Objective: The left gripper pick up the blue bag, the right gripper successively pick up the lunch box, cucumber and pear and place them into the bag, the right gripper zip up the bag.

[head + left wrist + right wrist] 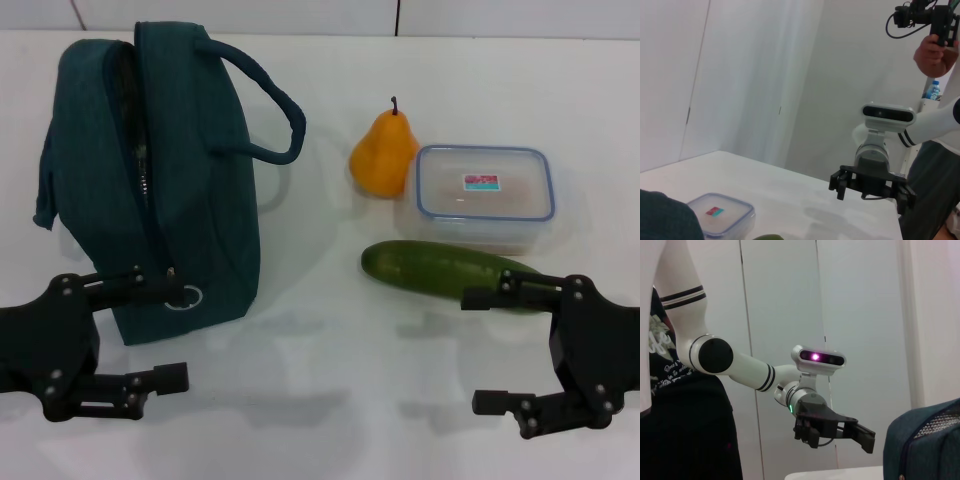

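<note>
Here the left gripper (175, 335) at 8 o'clock and the right gripper (483, 350) at 4 o'clock hover with fingers spread, grasping nothing. On the tabletop (330, 380) the blue bag (150, 180) stands at 10 o'clock; pear (382, 152), lunch box (485, 195) and cucumber (440, 267) cluster at 2 o'clock.

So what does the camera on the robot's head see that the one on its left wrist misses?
Only the head view shows the pear, the left end effector open beside the blue bag, and the bag's zipper and handles.

Only the left wrist view shows a person's hand holding a black device.

Both show the lunch box with its pink-and-blue label, the cucumber (just a sliver at the wrist), a bit of the bag, the white table, white wall panels (just a strip in the head view), and the right end effector, open.
</note>
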Available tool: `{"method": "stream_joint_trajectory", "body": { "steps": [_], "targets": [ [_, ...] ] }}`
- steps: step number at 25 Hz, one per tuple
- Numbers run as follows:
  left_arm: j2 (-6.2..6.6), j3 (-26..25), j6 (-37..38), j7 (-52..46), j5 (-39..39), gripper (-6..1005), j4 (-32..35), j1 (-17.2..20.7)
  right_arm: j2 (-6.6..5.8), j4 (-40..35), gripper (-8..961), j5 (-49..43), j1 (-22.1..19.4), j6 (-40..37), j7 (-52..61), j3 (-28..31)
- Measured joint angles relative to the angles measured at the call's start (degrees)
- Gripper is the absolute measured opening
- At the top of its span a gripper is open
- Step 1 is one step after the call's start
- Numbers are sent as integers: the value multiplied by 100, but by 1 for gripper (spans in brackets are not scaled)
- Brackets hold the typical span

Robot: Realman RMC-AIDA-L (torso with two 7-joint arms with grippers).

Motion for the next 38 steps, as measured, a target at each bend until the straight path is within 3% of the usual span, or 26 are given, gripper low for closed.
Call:
{"method": "stream_joint_trajectory", "body": {
  "steps": [16,20,26,34,38],
  "targets": [
    [-20,-98,10,-25,-129,878,13,-1,0,13,850,10,0,-1,23,18],
    [-42,-613,21,-355,-727,877,27,-34,0,17,849,10,0,-1,36,32],
    [-69,-2029,-324,-1807,-1476,876,21,-439,-8,14,849,10,0,6,82,51],
    [170,-2210,-2187,-3306,-514,878,487,-1003,-9,22,848,34,-37,78,85,63],
    [199,-2174,-2302,-4035,447,878,1060,-1154,-20,22,848,94,-59,118,85,95]
  ]
}}
